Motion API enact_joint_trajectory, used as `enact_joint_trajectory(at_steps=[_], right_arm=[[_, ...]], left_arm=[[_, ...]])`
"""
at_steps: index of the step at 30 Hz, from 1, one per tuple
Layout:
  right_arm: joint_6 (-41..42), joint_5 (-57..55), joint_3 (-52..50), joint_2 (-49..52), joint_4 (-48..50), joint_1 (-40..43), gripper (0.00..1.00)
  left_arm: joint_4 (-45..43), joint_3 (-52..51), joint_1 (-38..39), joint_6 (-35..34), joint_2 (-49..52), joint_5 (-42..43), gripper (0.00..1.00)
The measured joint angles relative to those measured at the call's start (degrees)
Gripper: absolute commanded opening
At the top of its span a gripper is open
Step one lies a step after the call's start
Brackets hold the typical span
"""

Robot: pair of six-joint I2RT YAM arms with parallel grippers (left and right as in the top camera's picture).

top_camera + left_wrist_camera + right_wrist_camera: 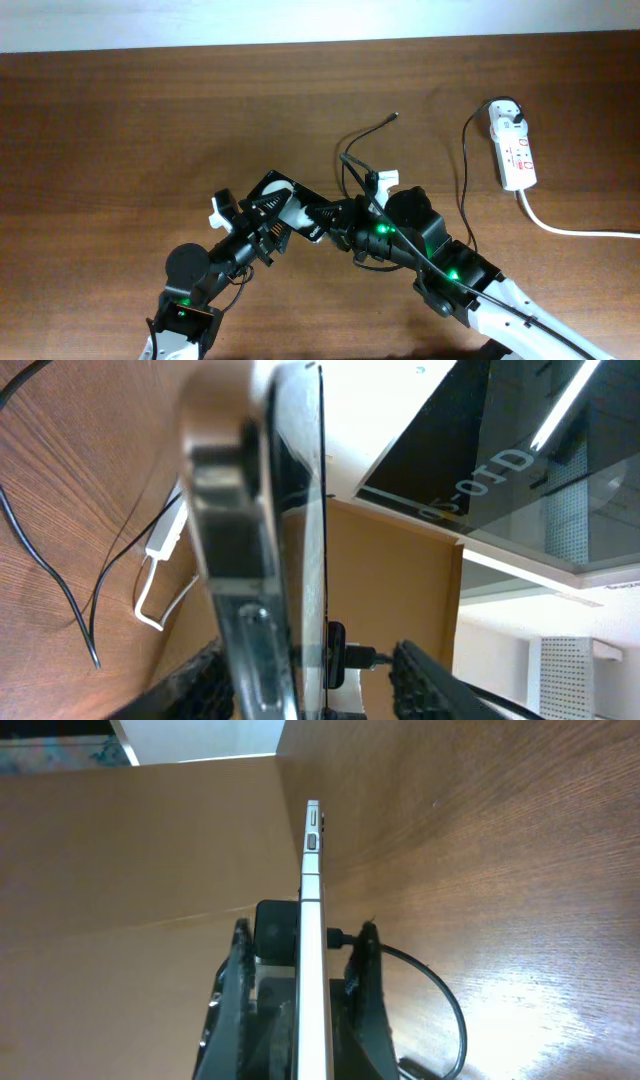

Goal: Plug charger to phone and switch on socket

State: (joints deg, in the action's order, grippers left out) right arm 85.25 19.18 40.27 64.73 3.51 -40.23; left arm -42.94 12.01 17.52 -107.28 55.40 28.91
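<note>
Jaws of right gripper (305, 935) clamp edge-on phone (313, 850); left gripper's (305, 660) apart around it, blurred

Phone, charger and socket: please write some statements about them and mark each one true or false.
1. The right gripper clamps the phone on edge. True.
2. The charger tip is in the phone. False: it lies free on the table.
3. The socket lies at the right of the overhead view. True.
4. The phone lies flat on the table. False: it stands on edge in the right gripper.
</note>
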Motion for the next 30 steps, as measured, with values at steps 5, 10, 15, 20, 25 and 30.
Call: enact_joint_trajectory(at_steps=[5, 10, 15, 20, 25, 30], right_arm=[[0.0, 2.36, 0.0, 0.0, -1.51, 0.0, 0.04], [-0.02, 3.5, 0.0, 0.0, -1.92, 0.0, 0.04], [-0.02, 3.45, 0.0, 0.0, -1.84, -0.07, 0.04], [-0.02, 3.41, 0.0, 0.42, -1.05, -0.22, 0.04], [0.04, 3.87, 0.11, 2.43, -0.22, -0.22, 0.04], [0.24, 3.87, 0.11, 3.02, -0.85, -0.22, 0.27]], left_arm=[[0.0, 0.0, 0.0, -0.15, 0.0, -0.48, 0.49], [0.0, 0.0, 0.0, -0.33, 0.0, -2.19, 0.44], [0.0, 0.0, 0.0, -0.81, 0.0, -2.6, 0.32], [0.37, -0.04, 0.0, -1.01, 0.17, -2.71, 0.18], [1.51, -0.68, -0.07, -1.01, 0.76, -3.48, 0.11], [3.54, -0.68, 0.0, -1.11, 0.74, -3.39, 0.0]])
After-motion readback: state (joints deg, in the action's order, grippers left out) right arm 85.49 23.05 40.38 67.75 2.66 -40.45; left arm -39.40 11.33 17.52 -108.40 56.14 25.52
